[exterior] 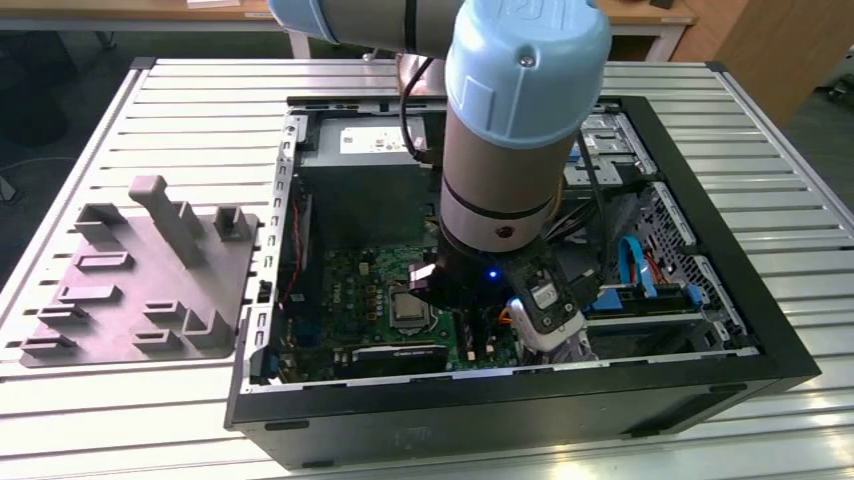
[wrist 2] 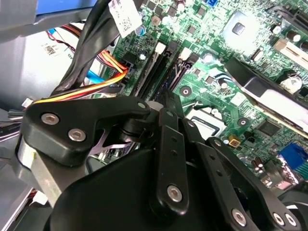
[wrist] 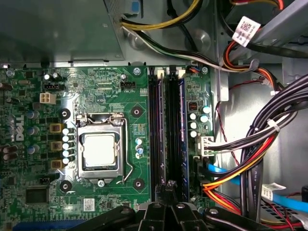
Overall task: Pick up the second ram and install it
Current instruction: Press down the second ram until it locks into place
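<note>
Exterior view: the arm reaches straight down into the open computer case [exterior: 747, 330], which lies on its side on the slatted bench [exterior: 200, 110] so that the motherboard [exterior: 360, 290] faces up for access from above. The gripper [exterior: 461, 310] hangs low over the board, just beside the processor socket [exterior: 404, 307]. A grey tray [exterior: 134, 290] with upright pegs stands on the bench at the exterior view's left, apart from the case; we take it to be a rack that keeps parts upright for picking.

In the second wrist view, the gripper [wrist 2: 161, 98] and its black linkage point down at the long black memory slots [wrist 2: 154, 67]. A bundle of coloured cables [wrist 2: 96, 84] runs close beside it, which is probably why the approach is so steep and narrow.

In the first wrist view, looking straight down, the gripper [wrist: 168, 185] is lined up with the lengthwise run of the memory slots [wrist: 156, 134], next to the socket [wrist: 98, 151]. That alignment suits pressing a stick squarely downward. The second ram [wrist: 171, 130] seems to us to stand edge-on in the slot directly in line with the jaws, though its thin edge is hard to separate from the dark slot. We cannot tell whether the jaws are closed on it or merely close over it.
</note>
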{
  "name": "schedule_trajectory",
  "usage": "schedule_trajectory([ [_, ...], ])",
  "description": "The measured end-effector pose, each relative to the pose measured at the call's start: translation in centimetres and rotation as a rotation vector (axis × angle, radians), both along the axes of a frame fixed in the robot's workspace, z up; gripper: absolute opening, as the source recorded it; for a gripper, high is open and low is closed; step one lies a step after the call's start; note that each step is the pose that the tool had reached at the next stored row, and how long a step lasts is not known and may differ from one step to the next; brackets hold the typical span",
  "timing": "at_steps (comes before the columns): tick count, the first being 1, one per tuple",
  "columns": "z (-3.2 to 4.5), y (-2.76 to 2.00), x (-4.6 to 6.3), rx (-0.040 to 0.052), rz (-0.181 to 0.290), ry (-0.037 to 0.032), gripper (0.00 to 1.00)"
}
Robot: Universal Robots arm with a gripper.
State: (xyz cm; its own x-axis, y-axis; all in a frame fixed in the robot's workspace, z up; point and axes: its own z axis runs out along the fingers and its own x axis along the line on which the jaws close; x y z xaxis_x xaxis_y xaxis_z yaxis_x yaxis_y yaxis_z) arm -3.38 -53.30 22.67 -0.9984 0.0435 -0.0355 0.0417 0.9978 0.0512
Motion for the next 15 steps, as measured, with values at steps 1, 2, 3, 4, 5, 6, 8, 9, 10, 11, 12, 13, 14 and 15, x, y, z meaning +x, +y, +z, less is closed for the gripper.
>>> schedule_trajectory([
  [1,0.0,0.0,0.0,-0.0004,0.0,0.0002,0.1],
  [2,0.0,0.0,0.0,-0.0003,0.0,0.0001,0.1],
  [3,-0.01,0.0,0.0,-0.0004,0.0,0.0002,0.1],
  [4,-0.1,0.0,0.0,0.0,0.0,0.0,0.1],
  [5,-0.24,0.0,0.0,0.0,0.0,0.0,0.1],
  [6,-0.32,0.0,0.0,0.0,0.0,0.0,0.1],
  [8,-0.32,0.0,0.0,-0.0002,0.0,0.0001,0.1],
  [9,-0.34,0.0,0.0,-0.0004,0.0,0.0001,0.1],
  [10,-0.46,0.0,0.0,-0.0001,0.0,0.0,0.1],
  [11,-0.6,-0.01,0.0,-0.0011,0.0,0.0003,0.1],
  [12,-0.66,-0.02,0.0,-0.0013,0.0,0.0004,0.1],
  [13,-0.67,-0.01,0.0,-0.0011,0.0,0.0003,0.1],
  [14,-0.69,-0.01,0.0,-0.0009,0.0,0.0002,0.1],
  [15,-0.71,-0.01,0.0,-0.0004,0.0,0.0001,0.1],
])
